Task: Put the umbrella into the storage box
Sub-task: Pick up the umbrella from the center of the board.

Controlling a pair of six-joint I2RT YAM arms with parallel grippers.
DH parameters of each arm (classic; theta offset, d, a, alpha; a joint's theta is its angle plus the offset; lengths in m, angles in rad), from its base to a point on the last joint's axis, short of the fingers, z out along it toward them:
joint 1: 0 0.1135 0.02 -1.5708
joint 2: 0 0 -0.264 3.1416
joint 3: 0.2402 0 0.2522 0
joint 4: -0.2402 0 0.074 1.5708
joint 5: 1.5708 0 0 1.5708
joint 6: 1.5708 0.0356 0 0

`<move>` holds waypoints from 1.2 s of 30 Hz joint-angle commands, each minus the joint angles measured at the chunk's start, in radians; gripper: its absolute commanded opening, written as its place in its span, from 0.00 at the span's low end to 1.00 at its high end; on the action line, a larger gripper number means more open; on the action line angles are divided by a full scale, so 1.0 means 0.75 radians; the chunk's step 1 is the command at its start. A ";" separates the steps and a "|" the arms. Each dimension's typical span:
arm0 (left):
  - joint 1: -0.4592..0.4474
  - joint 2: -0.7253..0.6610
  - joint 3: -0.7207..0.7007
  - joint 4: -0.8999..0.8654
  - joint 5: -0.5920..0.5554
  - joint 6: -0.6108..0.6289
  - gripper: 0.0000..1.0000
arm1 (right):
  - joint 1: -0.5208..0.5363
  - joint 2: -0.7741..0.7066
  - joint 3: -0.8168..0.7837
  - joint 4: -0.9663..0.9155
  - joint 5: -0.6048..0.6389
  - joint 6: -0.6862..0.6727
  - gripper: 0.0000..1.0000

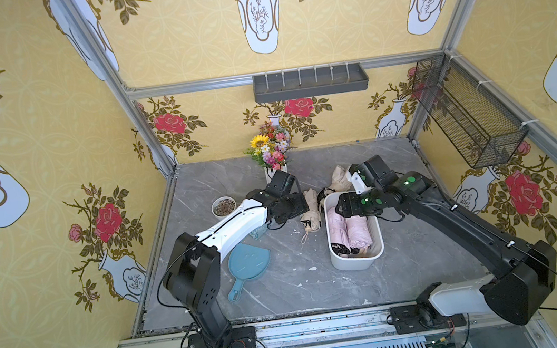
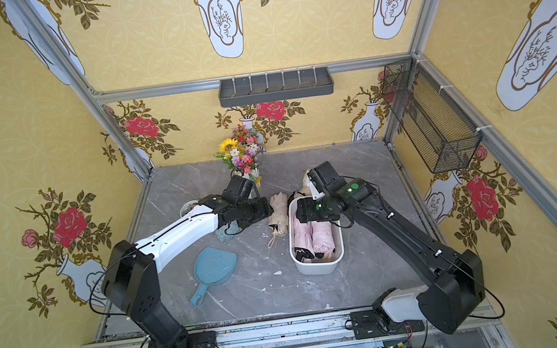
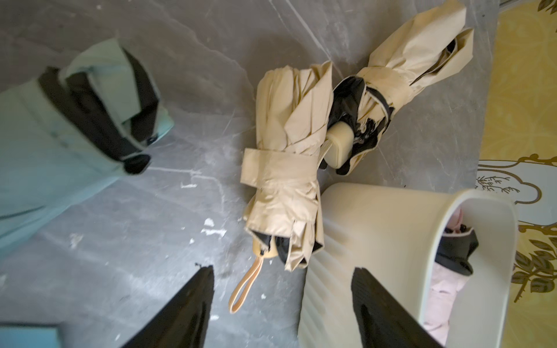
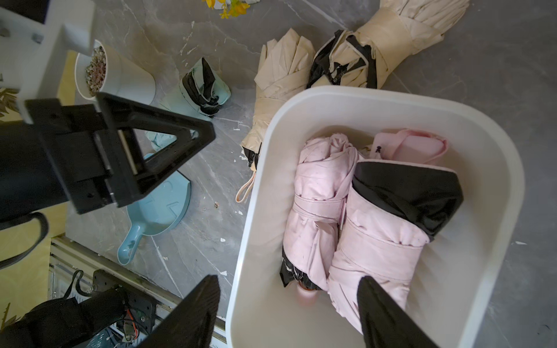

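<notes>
Both the left tool (image 3: 283, 269) and right tool (image 4: 289, 278) hang open and empty on approach, the left over the beige folded fabric umbrella (image 3: 286, 168) on the grey stone bench (image 3: 180, 90) just beside the white oblong plastic storage box (image 3: 376, 226); next, lower and grip.

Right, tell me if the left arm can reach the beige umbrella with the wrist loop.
Probably yes: its open fingers hang above the umbrella, nothing covering it; the storage box crowds one side.
</notes>
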 commanded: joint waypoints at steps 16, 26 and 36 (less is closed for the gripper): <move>0.042 0.505 0.363 0.072 0.141 0.088 0.74 | -0.180 -0.063 -0.018 0.088 -0.079 0.050 0.83; 0.044 0.596 0.385 0.075 0.200 0.112 0.31 | -0.287 -0.125 -0.071 0.084 -0.153 0.027 0.82; 0.052 0.305 0.182 0.059 0.139 0.120 0.00 | -0.292 -0.166 -0.091 0.058 -0.212 0.018 0.82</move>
